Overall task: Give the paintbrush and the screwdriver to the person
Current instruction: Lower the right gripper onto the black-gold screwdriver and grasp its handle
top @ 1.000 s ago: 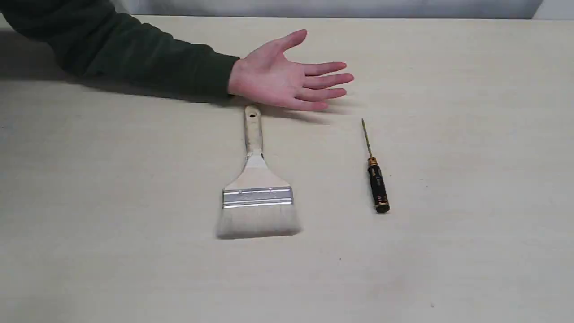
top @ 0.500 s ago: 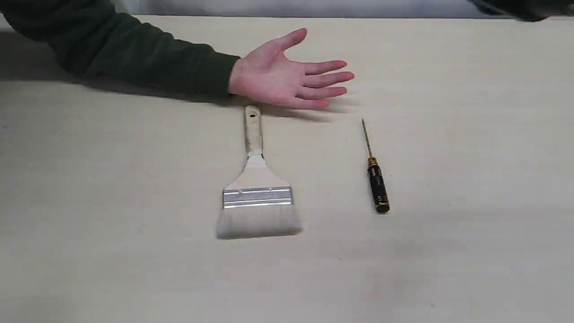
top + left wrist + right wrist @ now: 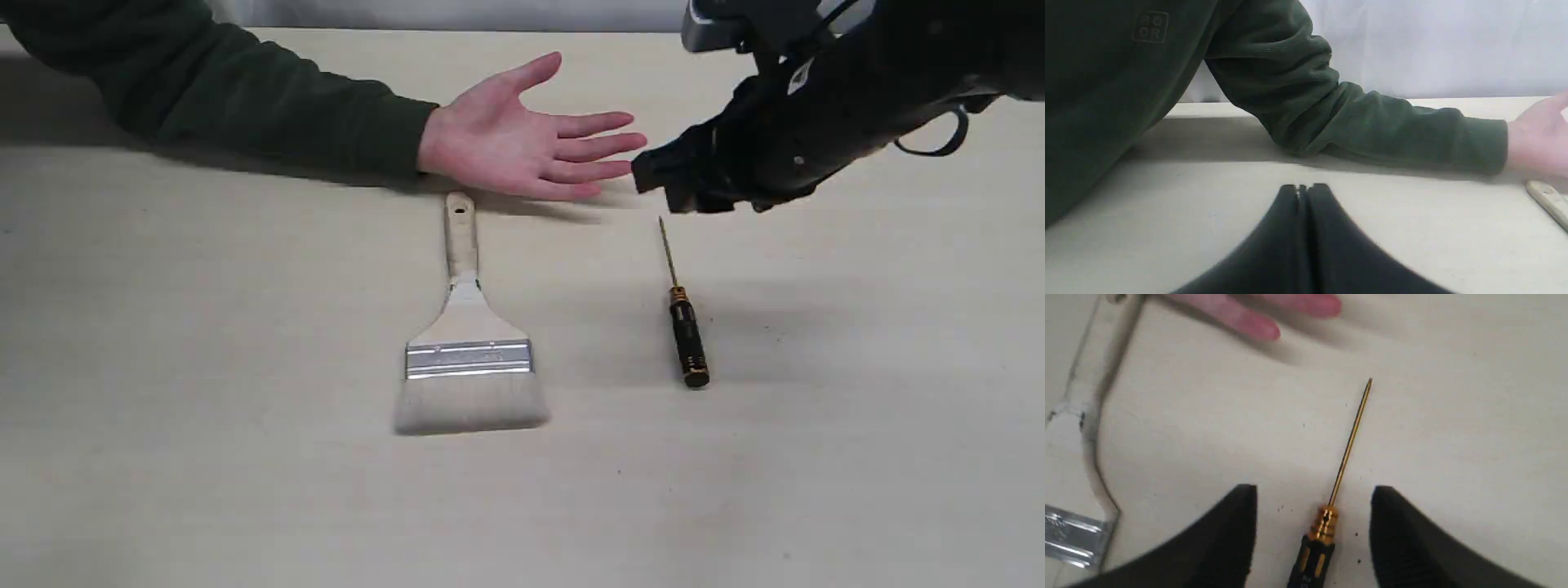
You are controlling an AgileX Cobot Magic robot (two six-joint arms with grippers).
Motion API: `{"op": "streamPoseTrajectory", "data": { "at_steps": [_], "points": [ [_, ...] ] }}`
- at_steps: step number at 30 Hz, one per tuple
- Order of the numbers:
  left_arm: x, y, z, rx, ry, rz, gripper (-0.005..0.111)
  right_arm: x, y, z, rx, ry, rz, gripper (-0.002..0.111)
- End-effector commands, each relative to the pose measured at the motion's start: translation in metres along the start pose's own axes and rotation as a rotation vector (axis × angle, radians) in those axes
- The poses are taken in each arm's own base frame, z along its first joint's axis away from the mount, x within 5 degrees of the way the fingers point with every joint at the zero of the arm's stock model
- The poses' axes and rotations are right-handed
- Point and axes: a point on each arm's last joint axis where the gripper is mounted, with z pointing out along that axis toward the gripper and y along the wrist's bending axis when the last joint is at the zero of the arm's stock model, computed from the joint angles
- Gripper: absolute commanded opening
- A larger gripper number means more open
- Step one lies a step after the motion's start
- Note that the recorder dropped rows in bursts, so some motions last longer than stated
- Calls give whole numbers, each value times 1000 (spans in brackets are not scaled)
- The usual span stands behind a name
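right gripper [image 3: 1314, 490]: jaws apart, nothing held. It hangs above the worktop [image 3: 204, 457] at the far right, just beyond the screwdriver [image 3: 684, 331] tip and close to the hand [image 3: 510, 139]. In its wrist view the gold collar and shaft base sit between the two jaws, no contact
left gripper [image 3: 1303, 188]: jaws pressed together, empty, over bare worktop on the left, facing the green sleeve [image 3: 1355, 122]; not seen in the exterior view
screwdriver: flat on the worktop right of centre, tip pointing far, black handle near
brush [image 3: 468, 359]: flat at centre, bristles near, handle pointing far, holed end just short of the hand; can't tell if they touch
hand: palm up, fingers spread toward the right, at far centre, arm coming in from far left
brush and screwdriver well apart, roughly parallel
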Motion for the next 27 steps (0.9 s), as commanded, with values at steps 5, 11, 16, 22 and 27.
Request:
{"op": "streamPoseTrajectory", "data": {
  "at_steps": [5, 11, 16, 22, 27],
  "points": [
    [0, 0, 0, 3, -3, -4, 0, 11, -1, 31, -2, 125, 30, 62],
    [0, 0, 0, 3, -3, -4, 0, 17, -2, 43, -2, 171, 40, 62],
    [0, 0, 0, 3, -3, -4, 0, 23, -2, 52, -5, 227, 53, 62],
    [0, 0, 0, 3, -3, -4, 0, 29, -3, 63, -2, 273, 56, 62],
    [0, 0, 0, 3, -3, -4, 0, 37, -4, 73, 1, 330, 56, 56]
  ]
}}
